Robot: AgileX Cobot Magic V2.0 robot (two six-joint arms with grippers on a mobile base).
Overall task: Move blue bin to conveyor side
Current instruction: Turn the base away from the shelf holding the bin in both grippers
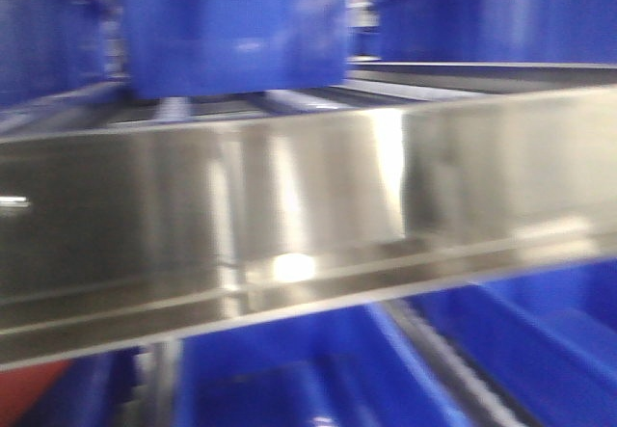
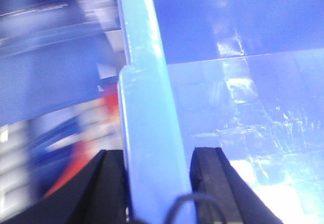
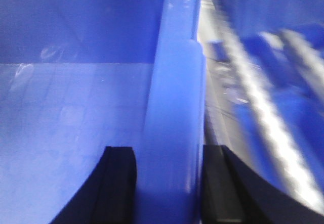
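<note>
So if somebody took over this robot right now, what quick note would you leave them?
Left gripper: closed on one side wall of the blue bin, one finger inside, one outside.
Right gripper: same grip on the opposite wall.
Bin: the floor that shows is bare.
Front view: blurred, showing a shiny metal rail and other blue bins. The conveyor side is not in view.
Done: both arms grip the bin.
Left: carry it to the conveyor side, set it down, release.
</note>
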